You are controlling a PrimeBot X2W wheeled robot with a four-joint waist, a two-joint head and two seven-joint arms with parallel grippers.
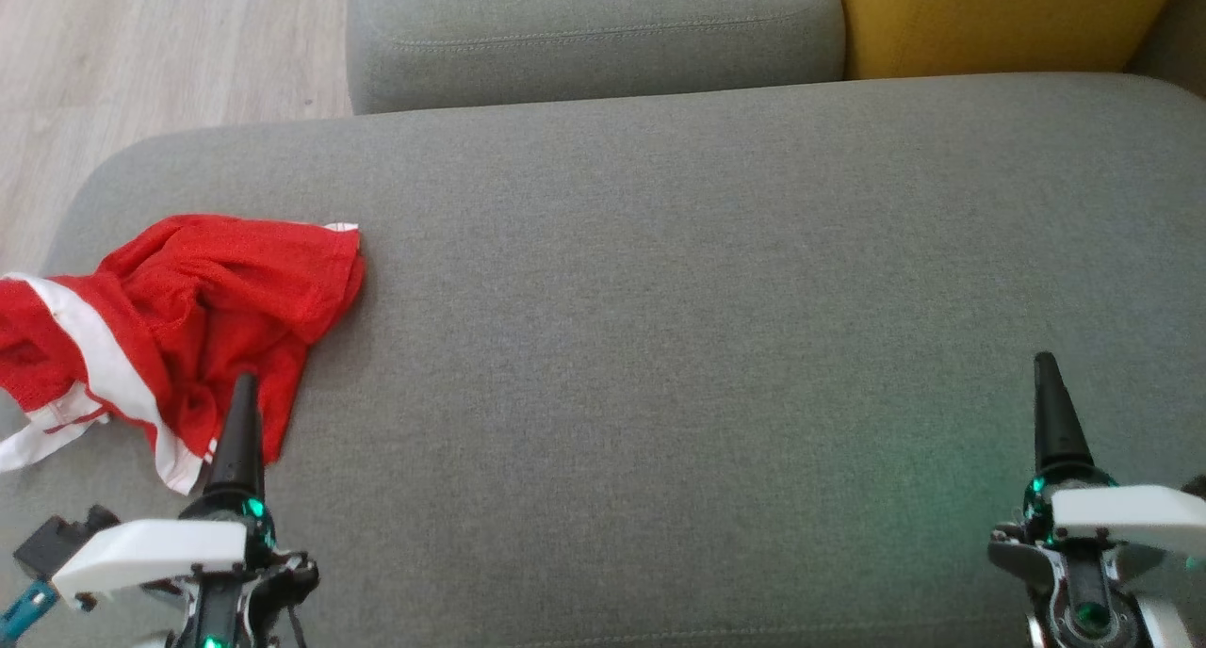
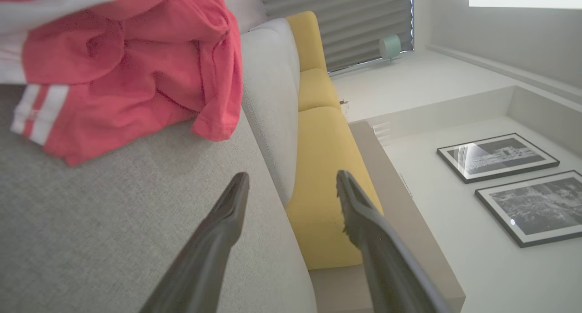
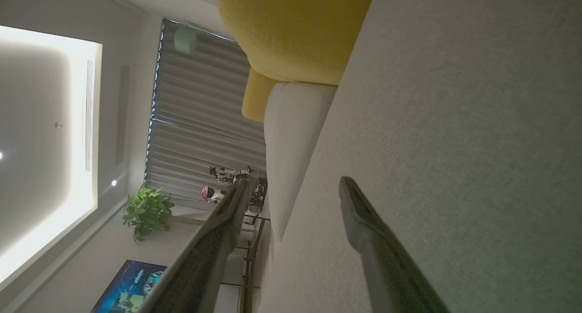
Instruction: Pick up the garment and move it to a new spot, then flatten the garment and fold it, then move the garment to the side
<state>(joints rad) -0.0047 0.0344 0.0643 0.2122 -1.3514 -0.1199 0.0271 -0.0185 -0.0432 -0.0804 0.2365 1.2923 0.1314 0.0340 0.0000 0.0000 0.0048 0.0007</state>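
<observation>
Grey sofa seat (image 1: 707, 299) carries the red garment (image 1: 188, 318), crumpled at the frame's middle left. Left claw (image 2: 293, 181) and right claw (image 3: 295, 185) both gape empty. Seemingly pickup, flattening, folding and side-move all remain.

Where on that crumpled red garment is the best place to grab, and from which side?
Probably the corner of the garment that points toward the middle of the cushion; it lies clear of the bunched folds. Come down from above with the open left claw, the nearer one.
</observation>
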